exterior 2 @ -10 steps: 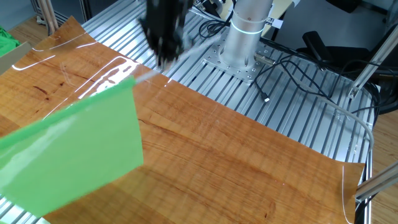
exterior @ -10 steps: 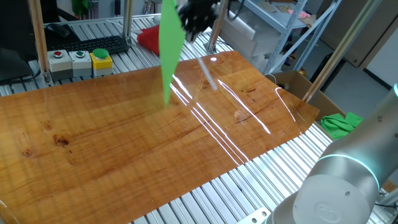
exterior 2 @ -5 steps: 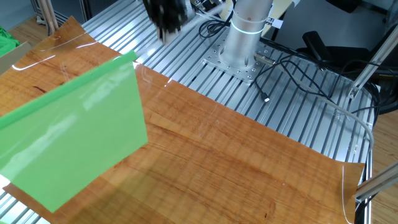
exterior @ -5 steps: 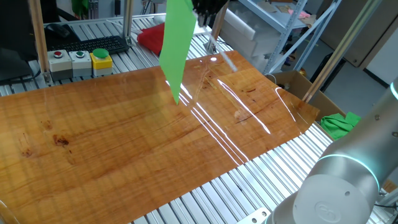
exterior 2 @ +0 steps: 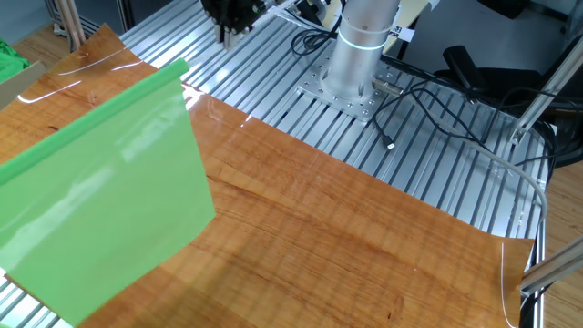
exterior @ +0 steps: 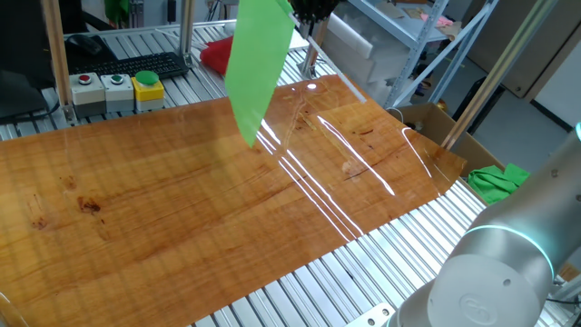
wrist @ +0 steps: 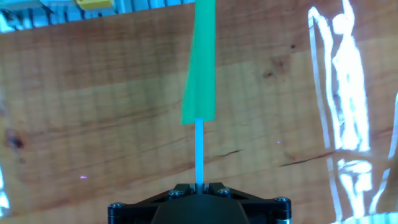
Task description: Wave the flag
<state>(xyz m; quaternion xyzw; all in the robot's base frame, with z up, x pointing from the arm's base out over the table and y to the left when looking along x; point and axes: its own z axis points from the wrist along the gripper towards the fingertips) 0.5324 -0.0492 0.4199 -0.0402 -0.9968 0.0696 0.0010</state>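
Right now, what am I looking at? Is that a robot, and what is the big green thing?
Yes, it is a robot arm bolted onto a metal table with a wood-look sheet on it. Two pictures come from cameras standing on different sides of the table. The third comes from a camera on the robot's hand, looking along its fingers. The green thing is a flag: a green cloth on a thin pale stick. The hand is shut on the stick and holds the flag in the air above the table. Behind the sheet sit button boxes, a keyboard and a red cloth.
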